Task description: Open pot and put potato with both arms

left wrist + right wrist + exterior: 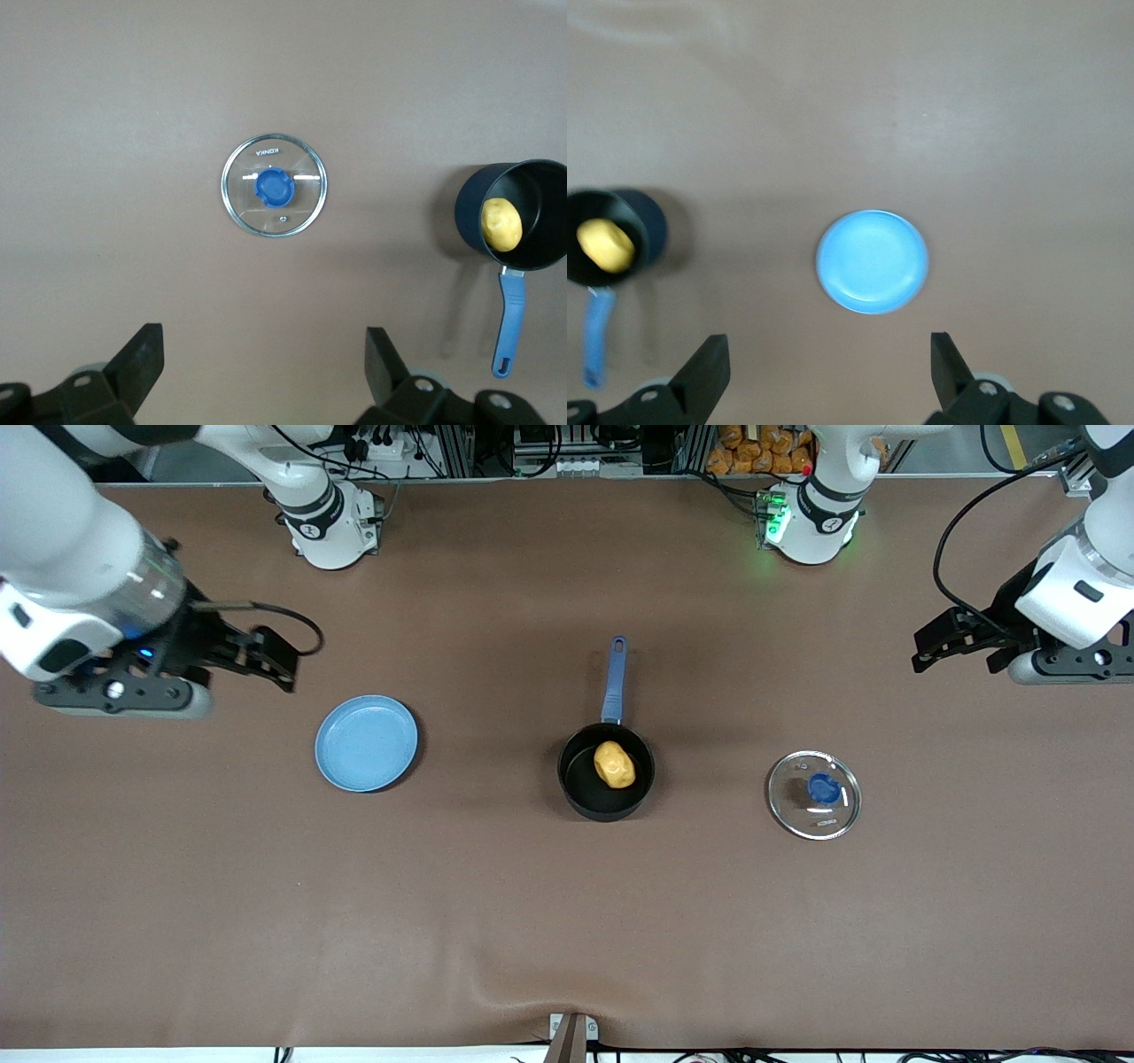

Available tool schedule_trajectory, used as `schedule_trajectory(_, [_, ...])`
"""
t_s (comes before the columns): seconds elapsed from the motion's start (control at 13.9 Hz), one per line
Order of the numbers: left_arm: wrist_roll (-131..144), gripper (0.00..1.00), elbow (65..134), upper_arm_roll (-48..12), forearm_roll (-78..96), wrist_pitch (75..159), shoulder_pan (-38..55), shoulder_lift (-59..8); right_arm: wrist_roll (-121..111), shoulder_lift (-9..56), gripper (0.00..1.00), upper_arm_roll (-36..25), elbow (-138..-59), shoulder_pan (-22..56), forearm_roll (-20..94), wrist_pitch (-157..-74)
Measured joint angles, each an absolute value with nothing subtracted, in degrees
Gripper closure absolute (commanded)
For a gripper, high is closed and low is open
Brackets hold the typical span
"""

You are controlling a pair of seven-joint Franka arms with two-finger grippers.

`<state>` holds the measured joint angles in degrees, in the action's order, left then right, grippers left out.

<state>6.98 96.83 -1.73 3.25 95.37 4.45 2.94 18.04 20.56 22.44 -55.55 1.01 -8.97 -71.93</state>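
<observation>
pot (606, 781) sits mid-table, uncovered, potato (614, 764) inside it; handle points toward the robot bases. glass lid (814, 794) lies flat on the table toward the left arm's end, blue plate (366, 743) toward the right arm's end. left gripper (961, 648) and right gripper (252, 657) hang raised at the table ends, jaws spread, holding nothing. judgement: task looks done. potato is firm and lumpy, best pinched across its narrow waist; lid is fragile, take it by the knob.

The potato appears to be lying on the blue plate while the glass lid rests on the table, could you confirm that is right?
Not quite: the potato lies inside the pot, as the front view shows; the blue plate holds nothing. The glass lid does rest on the table.
</observation>
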Motion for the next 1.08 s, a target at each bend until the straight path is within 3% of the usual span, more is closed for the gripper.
schedule_trajectory(0.22, [7.03, 0.00, 96.79, -1.92, 3.25, 95.12, 4.64, 2.91, 6.84, 17.04, 0.00, 11.56, -57.13, 0.61, -2.48, -70.21])
schedule_trajectory(0.36, [8.49, 0.00, 96.79, -2.04, 3.25, 94.63, 4.77, 2.91, 3.80, 12.87, 0.00, 6.26, -62.28, 0.29, -0.03, -72.18])
schedule_trajectory(0.72, [11.12, 0.00, 96.76, -2.12, 3.25, 94.50, 5.04, 2.91, 3.52, -3.92, 0.00, 4.12, -85.65, 1.11, 0.24, -81.29])
schedule_trajectory(1.08, [11.17, 0.00, 96.76, -2.05, 3.25, 94.50, 4.95, 2.86, 0.33, -5.95, 0.00, -1.56, -88.39, 1.43, 0.18, -83.43])
